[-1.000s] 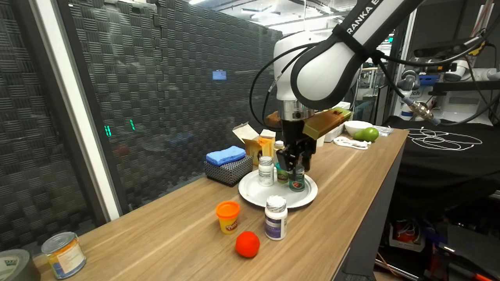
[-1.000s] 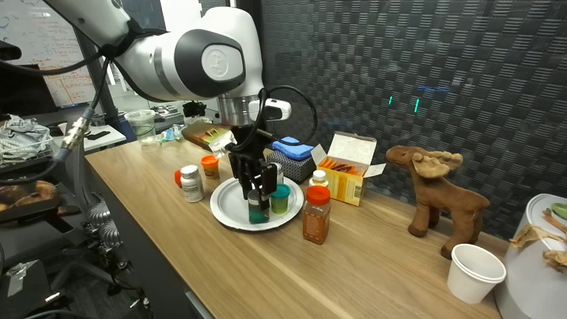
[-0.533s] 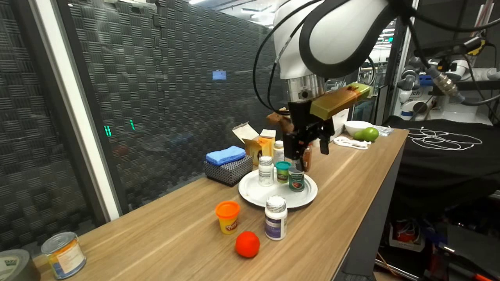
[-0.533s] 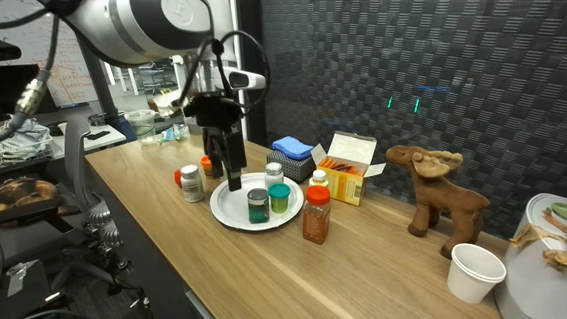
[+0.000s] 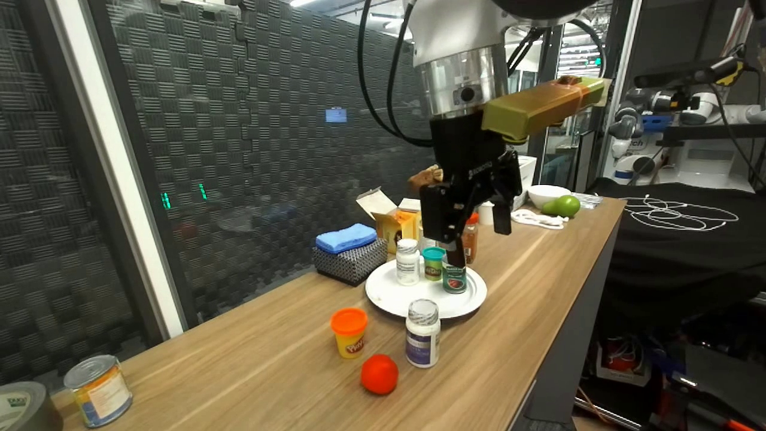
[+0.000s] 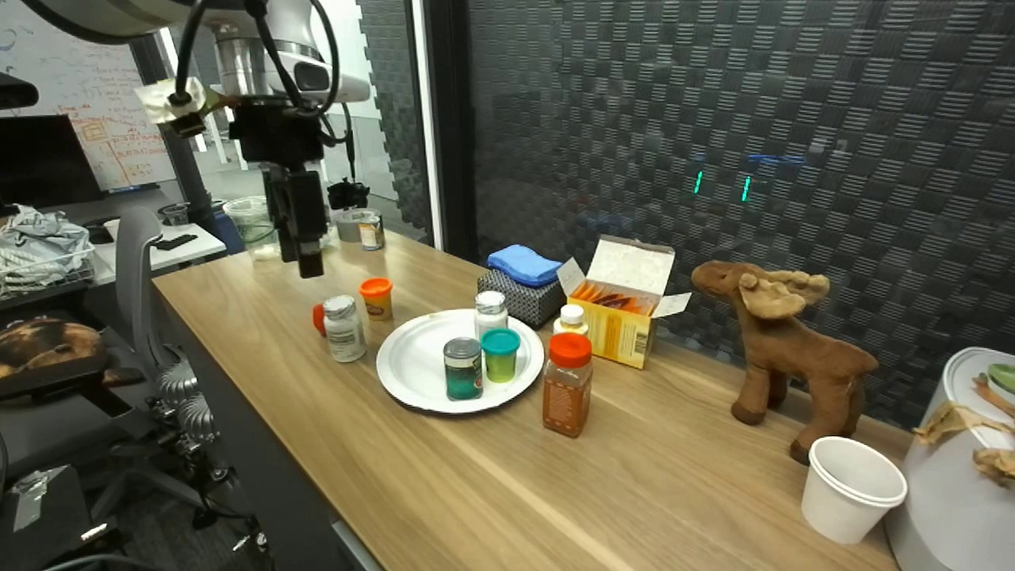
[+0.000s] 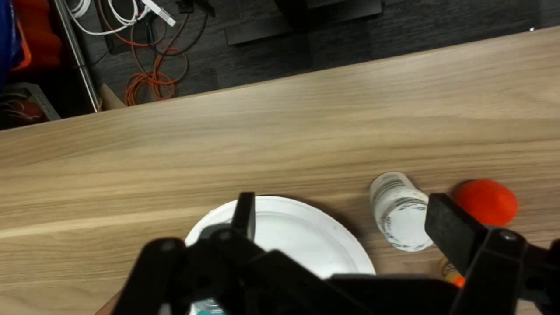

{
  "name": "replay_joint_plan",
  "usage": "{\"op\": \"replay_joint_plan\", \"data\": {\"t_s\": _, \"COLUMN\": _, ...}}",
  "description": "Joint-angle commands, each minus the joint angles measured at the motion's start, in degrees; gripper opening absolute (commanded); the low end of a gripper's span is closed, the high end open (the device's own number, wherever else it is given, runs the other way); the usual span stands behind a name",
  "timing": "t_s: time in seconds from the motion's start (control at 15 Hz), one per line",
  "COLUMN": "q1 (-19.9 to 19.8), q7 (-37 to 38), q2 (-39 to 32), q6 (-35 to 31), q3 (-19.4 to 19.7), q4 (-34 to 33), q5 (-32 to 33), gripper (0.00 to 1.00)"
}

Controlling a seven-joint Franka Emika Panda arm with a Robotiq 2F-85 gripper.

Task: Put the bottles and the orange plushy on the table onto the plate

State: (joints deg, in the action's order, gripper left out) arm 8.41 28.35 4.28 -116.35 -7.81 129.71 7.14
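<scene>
One white bottle (image 5: 422, 335) on the table (image 5: 269, 371) near the plate (image 5: 389, 296), lower than the claw (image 5: 479, 244) (jaws wide apart).

Black tool (image 5: 479, 244), fingertips (image 7: 455, 229) downward and wide apart, beneath the silvery wrist (image 5: 462, 82).

Bright light covers the worktop (image 7: 175, 157); beyond its edge the floor (image 7: 253, 63) looks dark. The plate (image 7: 302, 236) casts a soft shadow; in an exterior view a ceiling light (image 5: 302, 2) glares.
</scene>
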Motion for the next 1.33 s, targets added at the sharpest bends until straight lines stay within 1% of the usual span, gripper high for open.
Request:
{"op": "replay_joint_plan", "data": {"t_s": 0.0, "q1": 0.7, "q7": 1.1, "q2": 0.8, "q6": -3.5, "q3": -1.8, "q4": 0.6, "q5": -3.3, "gripper": 1.0}}
{"op": "replay_joint_plan", "data": {"t_s": 0.33, "q1": 0.5, "q7": 0.8, "q2": -2.0, "q6": -12.2, "q3": -2.1, "q4": 1.0, "q5": -3.2, "gripper": 1.0}}
{"op": "replay_joint_plan", "data": {"t_s": 0.4, "q1": 0.4, "q7": 0.1, "q2": -2.9, "q6": -12.9, "q3": -2.0, "q4": 0.8, "q5": -3.5, "gripper": 1.0}}
{"op": "replay_joint_plan", "data": {"t_s": 0.6, "q1": 0.6, "q7": -2.7, "q2": -5.6, "q6": -11.9, "q3": -1.7, "q4": 0.1, "q5": -5.3, "gripper": 1.0}}
{"op": "replay_joint_plan", "data": {"t_s": 1.0, "q1": 0.6, "q7": -3.5, "q2": -9.6, "q6": -11.5, "q3": -1.1, "q4": -1.6, "q5": -6.5, "gripper": 1.0}}
{"op": "replay_joint_plan", "data": {"t_s": 1.27, "q1": 0.2, "q7": -5.9, "q2": -11.4, "q6": -10.8, "q3": -0.4, "q4": -4.2, "q5": -9.5, "gripper": 1.0}}
